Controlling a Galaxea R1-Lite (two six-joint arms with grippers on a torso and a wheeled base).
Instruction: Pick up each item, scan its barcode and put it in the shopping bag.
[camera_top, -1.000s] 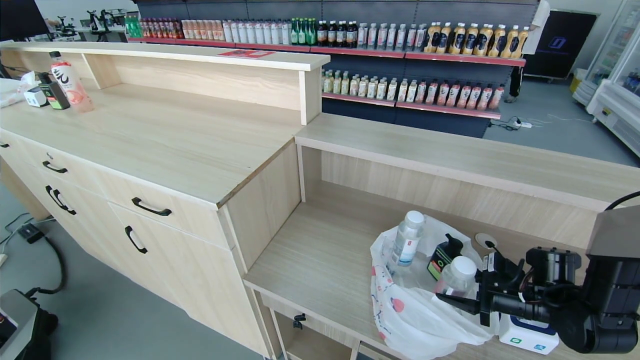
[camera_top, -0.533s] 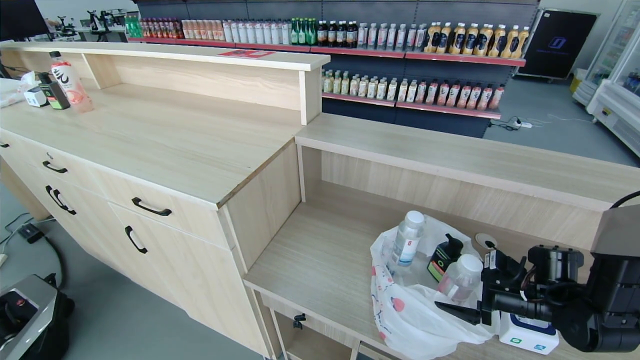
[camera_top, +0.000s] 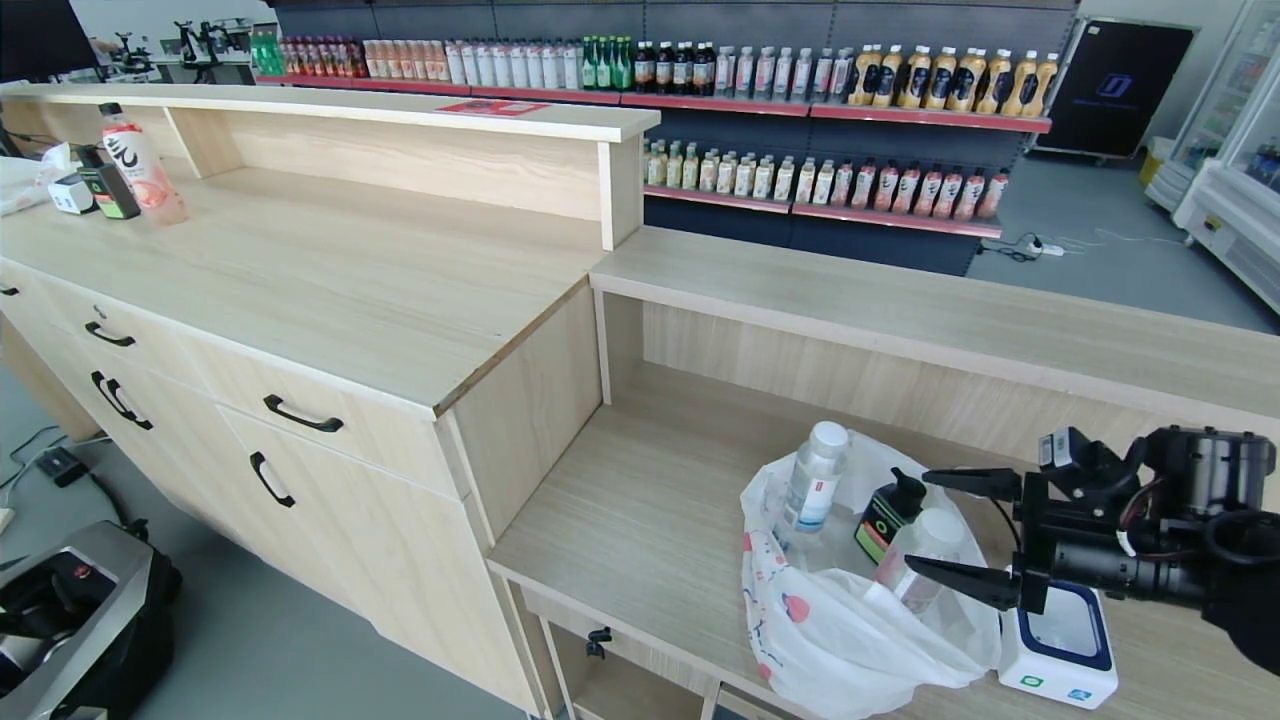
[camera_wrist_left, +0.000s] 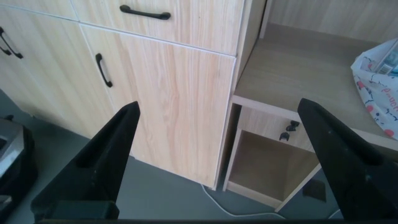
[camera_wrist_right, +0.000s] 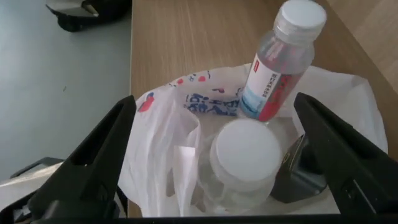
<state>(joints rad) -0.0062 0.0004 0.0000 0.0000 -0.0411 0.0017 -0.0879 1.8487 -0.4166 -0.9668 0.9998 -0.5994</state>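
Since a second ago your right gripper (camera_top: 917, 520) has let go of the wide-capped bottle (camera_top: 920, 565) and lifted away, its jaws now spread wide with nothing between them. In the head view a grey-and-black machine on the floor has also shifted a little at the lower left. The left gripper (camera_wrist_left: 219, 104) hangs with its jaws wide apart and nothing in them, in front of the cabinet doors (camera_wrist_left: 168, 93).

You have one shopping bag (camera_top: 830, 630), thin white plastic with red and blue prints. It sits mouth-up on the lower counter (camera_top: 640, 500) near the front edge, just beside the single white scanner (camera_top: 1060, 650) with its blue rim.

Count three items inside the bag:
- The slim bottle (camera_top: 812, 490) is clear with a white cap and a red-and-blue label. It stands upright, cap up.
- The dark pump bottle (camera_top: 885, 515) carries a green label and also stands upright, pump head on top.
- The wide-capped bottle is clear with a broad white cap. It leans, its long axis tilted so the cap sits higher and toward your right gripper, which hangs open just above it.

Well apart, at the far left of the higher counter (camera_top: 300, 270), you can count three more things close together:
- one pink drink bottle (camera_top: 140, 165), upright
- one dark pump bottle with a green label (camera_top: 108, 188)
- one small white box (camera_top: 70, 193)
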